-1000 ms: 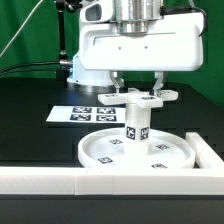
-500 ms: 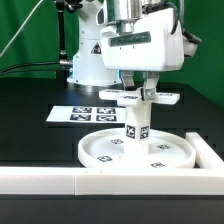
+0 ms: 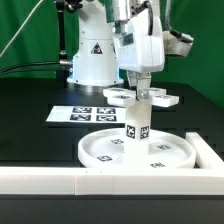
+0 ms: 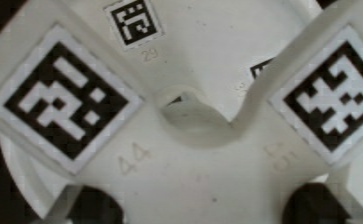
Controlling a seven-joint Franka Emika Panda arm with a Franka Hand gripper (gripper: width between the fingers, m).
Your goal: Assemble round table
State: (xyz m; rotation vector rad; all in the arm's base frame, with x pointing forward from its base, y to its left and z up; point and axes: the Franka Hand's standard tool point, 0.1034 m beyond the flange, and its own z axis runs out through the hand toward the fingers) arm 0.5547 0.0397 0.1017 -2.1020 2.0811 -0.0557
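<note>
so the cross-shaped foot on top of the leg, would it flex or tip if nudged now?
Probably stiff: the foot looks like thick moulded plastic. It could tip or spin, perched on the narrow upright leg. Likely light; the gripper sits around its middle.

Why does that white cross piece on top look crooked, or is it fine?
Nothing stands out. The cross sits level on the upright leg, centred in the disc. The end effector grips it.

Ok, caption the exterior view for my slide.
Panda gripper turning the cross-shaped foot piece atop the leg standing on the round disc.
</note>
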